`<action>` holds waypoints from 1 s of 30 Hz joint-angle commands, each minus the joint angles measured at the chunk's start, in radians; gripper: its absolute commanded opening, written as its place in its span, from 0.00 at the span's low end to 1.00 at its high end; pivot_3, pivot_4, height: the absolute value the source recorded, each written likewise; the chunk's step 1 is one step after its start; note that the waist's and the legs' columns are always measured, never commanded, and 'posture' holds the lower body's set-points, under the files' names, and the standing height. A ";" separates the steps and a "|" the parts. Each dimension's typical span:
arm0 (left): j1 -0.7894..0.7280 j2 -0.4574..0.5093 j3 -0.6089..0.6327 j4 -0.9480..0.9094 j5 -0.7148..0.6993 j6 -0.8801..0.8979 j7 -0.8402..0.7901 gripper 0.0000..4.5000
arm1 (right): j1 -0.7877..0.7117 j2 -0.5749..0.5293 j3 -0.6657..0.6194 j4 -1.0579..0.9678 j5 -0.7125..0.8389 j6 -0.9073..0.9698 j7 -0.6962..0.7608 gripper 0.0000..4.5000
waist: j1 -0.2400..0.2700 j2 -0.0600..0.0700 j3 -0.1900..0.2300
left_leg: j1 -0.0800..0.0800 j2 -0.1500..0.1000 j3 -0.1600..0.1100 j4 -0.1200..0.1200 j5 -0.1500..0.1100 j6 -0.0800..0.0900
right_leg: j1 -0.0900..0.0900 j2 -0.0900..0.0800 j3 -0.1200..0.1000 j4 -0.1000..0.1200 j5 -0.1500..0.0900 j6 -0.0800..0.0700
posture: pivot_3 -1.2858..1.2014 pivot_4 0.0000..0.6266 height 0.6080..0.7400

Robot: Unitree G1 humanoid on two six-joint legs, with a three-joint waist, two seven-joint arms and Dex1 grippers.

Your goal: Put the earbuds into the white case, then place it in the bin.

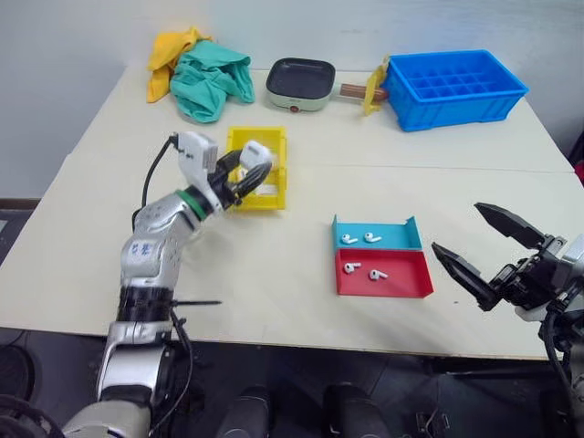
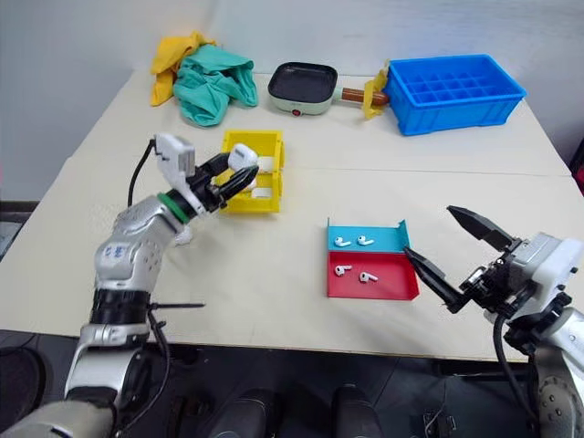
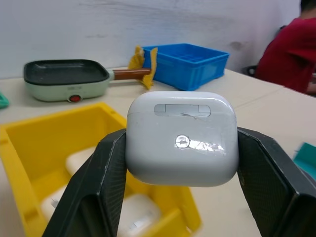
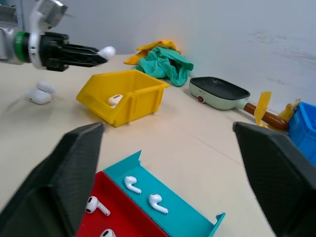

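The small bright yellow plastic bin (image 1: 258, 168) sits mid-table toward the far left. Above it, the left gripper (image 1: 253, 169) clamps a glossy white rounded case (image 3: 181, 138); released off-centre, the case could strike the rim and bounce out. The right gripper (image 1: 482, 253) gapes wide, empty, at the near right corner

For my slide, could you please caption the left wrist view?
Left tool grips a closed white case above the yellow bin.
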 commanded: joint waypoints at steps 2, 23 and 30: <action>-0.150 -0.012 -0.009 0.255 0.097 -0.160 0.049 0.62 | 0.007 0.004 0.008 -0.024 0.004 -0.033 -0.028 1.00 | -0.001 0.000 0.000 | 0.000 0.000 0.000 0.000 0.000 0.000 | 0.000 0.000 -0.001 0.000 0.000 0.000 | 0.52 0.24 1.00; 0.217 0.303 0.041 -0.202 0.014 -0.075 -0.303 0.99 | 0.043 -0.087 0.068 0.127 -0.077 -0.169 0.116 1.00 | -0.033 -0.001 0.001 | 0.002 0.001 0.001 -0.002 0.000 -0.001 | -0.003 0.001 0.006 0.007 0.000 0.000 | 0.52 0.24 1.00; 0.772 0.469 0.293 -0.375 0.030 -0.241 -0.412 0.99 | 0.092 -0.214 0.030 0.348 -0.109 -0.311 0.354 1.00 | -0.021 -0.001 0.001 | 0.005 0.001 -0.001 -0.003 0.000 0.000 | 0.001 0.001 0.009 -0.002 0.000 -0.001 | 0.52 0.24 1.00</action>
